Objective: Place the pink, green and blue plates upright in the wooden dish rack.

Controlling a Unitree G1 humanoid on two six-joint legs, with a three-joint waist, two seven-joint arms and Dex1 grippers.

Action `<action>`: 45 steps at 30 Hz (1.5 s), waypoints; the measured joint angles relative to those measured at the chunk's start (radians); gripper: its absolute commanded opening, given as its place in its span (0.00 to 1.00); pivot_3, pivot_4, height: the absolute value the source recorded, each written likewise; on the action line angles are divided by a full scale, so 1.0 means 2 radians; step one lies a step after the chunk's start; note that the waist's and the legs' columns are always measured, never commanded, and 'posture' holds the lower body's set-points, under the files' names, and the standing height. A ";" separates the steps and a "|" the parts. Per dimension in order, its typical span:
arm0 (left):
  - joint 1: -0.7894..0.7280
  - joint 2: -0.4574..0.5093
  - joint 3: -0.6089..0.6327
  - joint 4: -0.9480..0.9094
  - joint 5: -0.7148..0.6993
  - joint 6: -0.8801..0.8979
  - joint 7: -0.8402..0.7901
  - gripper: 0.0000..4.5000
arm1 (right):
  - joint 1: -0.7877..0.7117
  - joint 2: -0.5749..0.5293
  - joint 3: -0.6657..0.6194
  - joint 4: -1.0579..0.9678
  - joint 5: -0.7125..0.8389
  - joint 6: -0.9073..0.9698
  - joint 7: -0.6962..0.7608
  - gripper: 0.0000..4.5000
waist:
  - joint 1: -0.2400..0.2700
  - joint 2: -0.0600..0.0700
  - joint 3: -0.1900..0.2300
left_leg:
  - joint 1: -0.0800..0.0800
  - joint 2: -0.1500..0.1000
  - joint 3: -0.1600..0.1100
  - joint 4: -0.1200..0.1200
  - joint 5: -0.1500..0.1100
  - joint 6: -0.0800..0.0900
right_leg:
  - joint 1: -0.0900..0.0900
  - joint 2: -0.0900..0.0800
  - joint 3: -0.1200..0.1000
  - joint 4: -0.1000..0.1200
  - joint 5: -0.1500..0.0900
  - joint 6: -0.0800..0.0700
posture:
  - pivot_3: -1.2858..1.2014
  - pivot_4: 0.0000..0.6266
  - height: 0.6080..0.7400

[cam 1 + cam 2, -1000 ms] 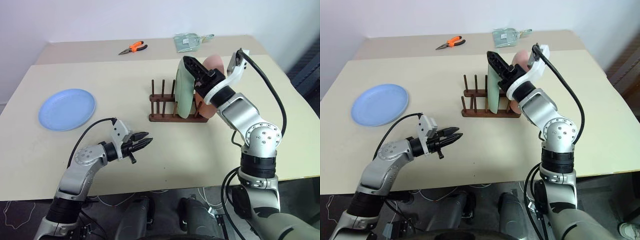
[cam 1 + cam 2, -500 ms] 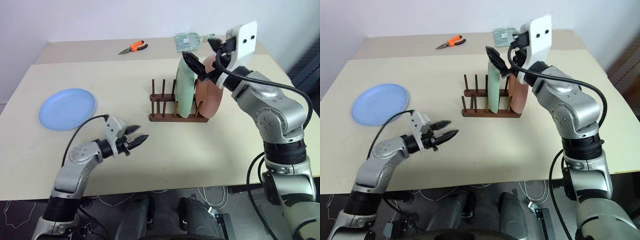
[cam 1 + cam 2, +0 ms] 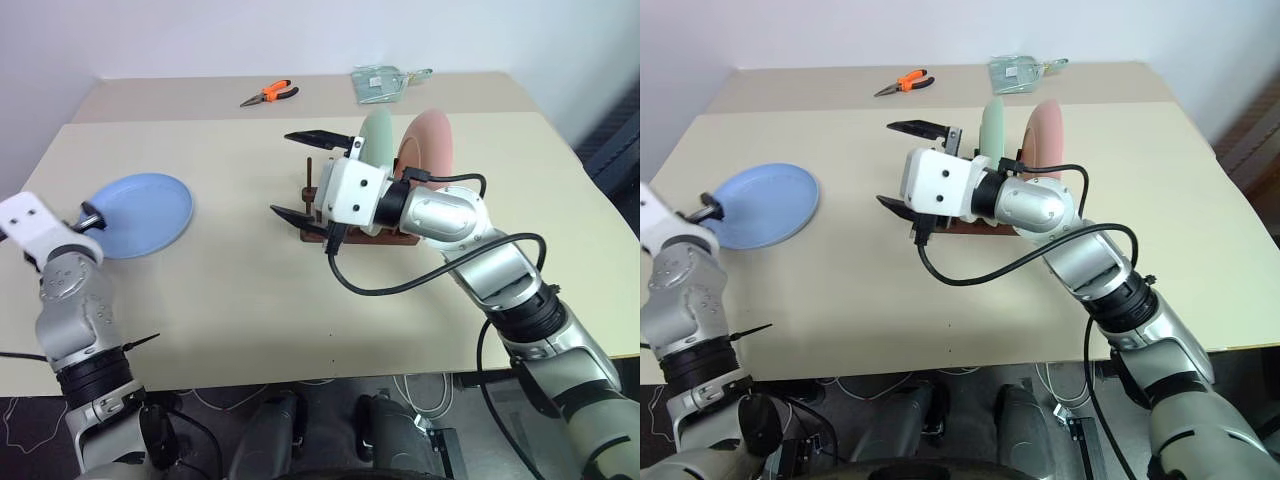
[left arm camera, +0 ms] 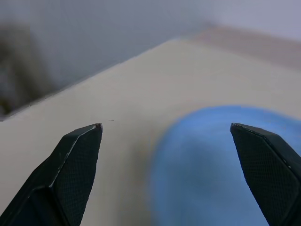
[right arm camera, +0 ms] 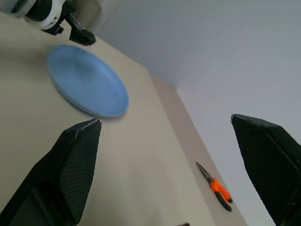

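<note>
The blue plate lies flat at the table's left. My left gripper stands open at the plate's near left edge, its fingers on either side of the rim. The green plate and the pink plate stand upright side by side in the wooden dish rack. My right gripper hangs open and empty just left of the rack, pointing left, with one finger above the other; its wrist hides part of the rack.
Orange-handled pliers and a clear packet lie on the far strip of the table. Bare tabletop stretches between the blue plate and the rack.
My right gripper let go of the green plate, rolled and swung left in front of the rack. My left arm swung left to the blue plate and its gripper opened wide.
</note>
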 measured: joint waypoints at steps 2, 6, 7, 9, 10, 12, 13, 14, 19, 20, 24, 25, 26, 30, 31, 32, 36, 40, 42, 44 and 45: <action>-0.005 -0.015 0.022 -0.004 -0.026 0.039 0.017 0.99 | 0.009 0.009 0.000 0.001 -0.008 -0.008 0.009 1.00 | 0.000 -0.001 0.000 | 0.000 0.000 0.000 0.000 0.000 0.000 | 0.000 0.000 0.000 0.000 0.000 0.000 | 0.52 0.24 1.00; -0.033 -0.044 0.069 -0.008 -0.086 0.092 0.048 0.88 | 0.027 0.016 0.000 0.001 -0.023 -0.016 0.019 1.00 | -0.001 -0.003 -0.001 | 0.000 0.000 -0.001 0.000 0.000 -0.002 | 0.000 0.000 0.000 0.000 0.000 0.000 | 0.52 0.24 1.00; -0.038 -0.044 0.078 -0.008 -0.100 0.100 0.050 0.80 | 0.033 0.016 0.000 0.001 -0.028 -0.016 0.021 1.00 | -0.002 -0.003 -0.001 | 0.000 0.000 -0.001 0.000 0.000 -0.002 | 0.000 0.000 0.000 0.001 0.000 0.000 | 0.52 0.24 1.00; -0.043 -0.044 0.085 -0.007 -0.121 0.109 0.049 0.59 | 0.042 0.018 0.000 0.001 -0.036 -0.016 0.021 1.00 | -0.002 -0.003 -0.001 | 0.000 0.000 -0.001 0.000 0.000 -0.003 | 0.000 0.000 0.000 0.001 0.000 0.000 | 0.52 0.24 1.00; -0.043 -0.044 0.087 -0.005 -0.130 0.110 0.048 0.48 | 0.045 0.020 0.000 0.001 -0.040 -0.016 0.022 1.00 | -0.002 -0.003 -0.001 | 0.000 0.000 -0.001 0.000 0.000 -0.003 | 0.000 0.000 0.000 0.001 0.000 0.000 | 0.52 0.24 1.00; -0.046 -0.044 0.092 0.002 -0.145 0.111 0.048 0.25 | 0.051 0.021 -0.002 -0.001 -0.044 -0.015 0.023 1.00 | -0.002 -0.003 -0.001 | 0.000 0.000 -0.001 0.000 0.000 -0.003 | 0.000 0.000 0.000 0.001 0.000 0.000 | 0.52 0.24 1.00; -0.049 -0.044 0.095 0.005 -0.153 0.111 0.050 0.12 | 0.054 0.022 -0.003 -0.001 -0.046 -0.013 0.024 1.00 | -0.002 -0.003 -0.001 | 0.000 0.000 -0.001 0.000 0.000 -0.003 | 0.000 0.000 0.000 0.001 0.000 0.000 | 0.52 0.24 1.00; -0.054 -0.044 0.097 0.010 -0.160 0.112 0.052 0.04 | 0.056 0.022 -0.003 -0.001 -0.047 -0.008 0.025 1.00 | -0.002 -0.003 -0.001 | 0.000 0.000 -0.001 0.000 0.000 -0.003 | 0.000 0.000 0.000 0.001 0.000 0.000 | 0.52 0.24 1.00; -0.055 -0.014 0.034 0.003 -0.159 0.093 -0.002 0.01 | 0.061 0.030 -0.007 -0.001 -0.054 0.009 0.027 1.00 | -0.001 -0.005 0.000 | 0.000 0.000 -0.001 0.000 0.000 -0.004 | 0.000 0.001 0.000 0.001 0.000 0.000 | 0.52 0.24 1.00; -0.055 -0.005 0.009 -0.010 -0.153 0.084 -0.026 0.01 | 0.061 0.031 -0.007 -0.001 -0.059 0.006 0.027 1.00 | -0.001 -0.006 0.000 | 0.000 0.000 -0.001 0.000 0.000 -0.004 | 0.000 0.001 0.000 0.001 0.000 0.000 | 0.52 0.24 1.00; -0.070 0.038 -0.103 -0.090 -0.152 0.074 -0.108 0.01 | 0.059 0.034 0.001 0.005 -0.102 -0.037 0.022 1.00 | -0.003 -0.006 0.000 | 0.000 -0.001 -0.001 0.000 0.000 -0.004 | 0.000 0.001 0.000 0.001 0.000 0.000 | 0.52 0.24 1.00; -0.071 0.046 -0.123 -0.104 -0.153 0.077 -0.121 0.01 | 0.058 0.035 0.006 0.011 -0.115 -0.048 0.020 1.00 | -0.005 -0.005 0.000 | 0.000 -0.001 -0.001 -0.001 0.000 -0.004 | 0.000 0.001 0.000 0.001 0.000 0.000 | 0.52 0.24 1.00; -0.072 0.052 -0.144 -0.120 -0.154 0.086 -0.132 0.01 | 0.057 0.037 0.011 0.021 -0.131 -0.061 0.017 1.00 | -0.007 -0.005 0.000 | 0.001 -0.001 -0.001 -0.001 0.001 -0.004 | 0.000 0.001 0.000 0.001 0.000 0.000 | 0.52 0.24 1.00; -0.075 0.062 -0.174 -0.138 -0.159 0.117 -0.150 0.01 | 0.035 0.062 0.032 0.072 -0.190 -0.089 0.002 1.00 | -0.018 -0.005 0.000 | 0.001 0.000 -0.001 -0.001 0.002 -0.005 | -0.002 0.002 0.001 0.004 0.000 0.000 | 0.52 0.24 1.00; -0.079 0.068 -0.175 -0.142 -0.163 0.123 -0.154 0.01 | 0.025 0.068 0.036 0.087 -0.205 -0.095 -0.003 1.00 | -0.017 -0.005 0.000 | 0.001 0.000 -0.001 -0.002 0.003 -0.005 | -0.002 0.002 0.001 0.005 0.000 -0.001 | 0.52 0.24 1.00; -0.082 0.071 -0.175 -0.146 -0.165 0.127 -0.157 0.01 | 0.020 0.071 0.040 0.094 -0.214 -0.098 -0.005 1.00 | -0.016 -0.005 0.000 | 0.001 0.000 -0.001 -0.002 0.003 -0.005 | -0.002 0.002 0.001 0.005 0.000 -0.001 | 0.52 0.24 1.00; -0.091 0.082 -0.177 -0.169 -0.180 0.148 -0.169 0.00 | 0.000 0.098 0.047 0.133 -0.244 -0.114 -0.016 0.88 | -0.014 -0.005 0.000 | 0.001 0.000 -0.001 -0.002 0.003 -0.006 | -0.002 0.002 0.001 0.005 0.000 -0.001 | 0.52 0.24 1.00; -0.089 0.088 -0.178 -0.186 -0.197 0.165 -0.183 0.00 | -0.009 0.111 0.063 0.162 -0.271 -0.126 -0.016 0.48 | -0.014 -0.005 0.000 | 0.001 0.000 -0.002 -0.002 0.003 -0.006 | -0.002 0.002 0.001 0.005 0.000 -0.001 | 0.52 0.24 1.00; -0.088 0.092 -0.177 -0.192 -0.199 0.166 -0.187 0.00 | -0.011 0.114 0.064 0.177 -0.282 -0.125 -0.017 0.25 | -0.014 -0.005 0.000 | 0.001 0.000 -0.002 -0.002 0.003 -0.006 | -0.002 0.002 0.001 0.005 0.000 -0.001 | 0.52 0.24 1.00; -0.083 0.098 -0.170 -0.191 -0.198 0.170 -0.185 0.00 | -0.020 0.119 0.064 0.191 -0.294 -0.126 -0.025 0.03 | -0.015 -0.005 0.000 | 0.001 0.000 -0.002 -0.002 0.003 -0.006 | -0.002 0.002 0.001 0.005 0.000 -0.001 | 0.52 0.24 1.00; -0.080 0.100 -0.161 -0.186 -0.197 0.171 -0.182 0.00 | -0.023 0.121 0.061 0.192 -0.297 -0.127 -0.031 0.01 | -0.016 -0.005 0.000 | 0.001 0.000 -0.002 -0.002 0.003 -0.006 | -0.003 0.003 0.001 0.005 -0.001 -0.001 | 0.52 0.24 1.00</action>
